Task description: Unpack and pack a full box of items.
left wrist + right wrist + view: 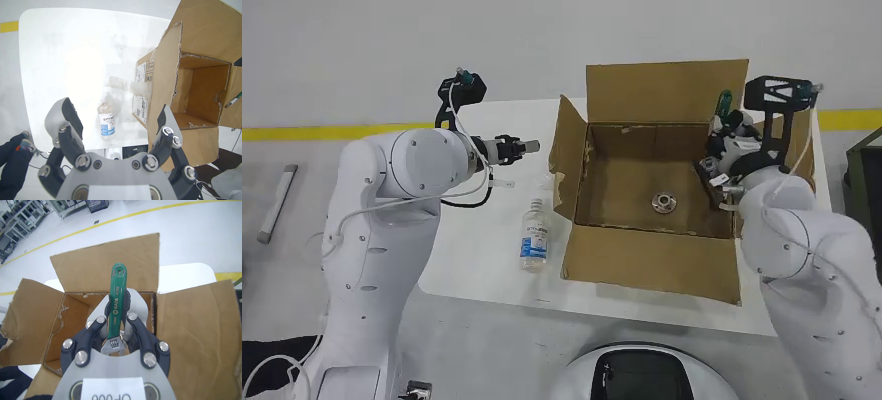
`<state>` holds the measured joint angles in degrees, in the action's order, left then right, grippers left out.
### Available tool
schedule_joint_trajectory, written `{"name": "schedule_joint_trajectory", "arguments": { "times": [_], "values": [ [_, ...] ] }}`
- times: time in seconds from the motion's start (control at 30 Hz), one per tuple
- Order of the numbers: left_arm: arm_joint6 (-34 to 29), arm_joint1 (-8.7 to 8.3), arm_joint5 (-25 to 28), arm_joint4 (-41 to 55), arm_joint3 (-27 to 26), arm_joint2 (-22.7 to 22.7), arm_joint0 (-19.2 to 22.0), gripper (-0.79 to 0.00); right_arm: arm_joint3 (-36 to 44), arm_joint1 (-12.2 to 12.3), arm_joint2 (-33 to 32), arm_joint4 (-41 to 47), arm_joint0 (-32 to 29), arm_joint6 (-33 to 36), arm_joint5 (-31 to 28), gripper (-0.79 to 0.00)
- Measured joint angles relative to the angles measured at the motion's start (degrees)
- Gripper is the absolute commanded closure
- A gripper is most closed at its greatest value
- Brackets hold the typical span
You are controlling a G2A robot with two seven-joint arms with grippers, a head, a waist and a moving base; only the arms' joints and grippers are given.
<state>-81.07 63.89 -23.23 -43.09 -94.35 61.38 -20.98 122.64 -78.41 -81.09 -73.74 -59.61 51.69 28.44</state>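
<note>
Fingers (129,299) of the right gripper (118,303) clamped the wrench (118,275); left gripper (117,110) gaped. Seemingly unpacking; it next needed setting on the table (56,56).

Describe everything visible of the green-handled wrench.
The wrench is an adjustable one: glossy green handle with a small hole at its rounded end, pale print along it, and a bare metal head with a knurled wheel. The right gripper is shut on the handle's middle, head toward the wrist, handle end pointing away. It is held above the open cardboard box, touching nothing else.
</note>
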Motion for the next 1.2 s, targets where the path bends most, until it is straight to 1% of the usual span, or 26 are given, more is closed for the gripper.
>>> {"name": "schedule_joint_trajectory", "arguments": {
  "times": [0.13, 0.23, 0.4, 0.6, 0.8, 1.2],
  "values": [
    [0.0, 0.00, 0.0, 0.0, 0.0, 0.0, 0.0, -0.785, 4.4, 0.1, -4.4, 1.7, -2.0, 0.0, 0.7, 0.000],
    [0.0, 0.00, 0.0, 0.0, 0.0, 0.0, 0.0, -0.785, 7.1, 0.3, -7.7, 1.3, -3.2, 0.6, 0.7, 0.000],
    [0.0, 0.00, 0.0, 0.0, 0.0, 0.0, 0.0, -0.785, 10.4, 0.7, -13.6, -0.8, -3.9, 4.3, 1.6, 0.000],
    [0.0, 0.00, 0.0, 0.0, 0.0, 0.0, 0.0, -0.785, 12.0, 1.0, -19.2, -2.3, -5.7, 7.3, 1.3, 0.000],
    [0.0, 0.00, 0.0, 0.0, 0.0, 0.0, 0.0, -0.785, 12.0, 1.3, -22.1, -3.8, -9.9, 11.8, 0.1, 0.000],
    [0.0, 0.00, 0.0, 0.0, 0.0, 0.0, 0.0, -0.785, 12.0, 1.4, -25.3, -6.7, -18.4, 18.1, -1.6, 0.000]
  ]
}}
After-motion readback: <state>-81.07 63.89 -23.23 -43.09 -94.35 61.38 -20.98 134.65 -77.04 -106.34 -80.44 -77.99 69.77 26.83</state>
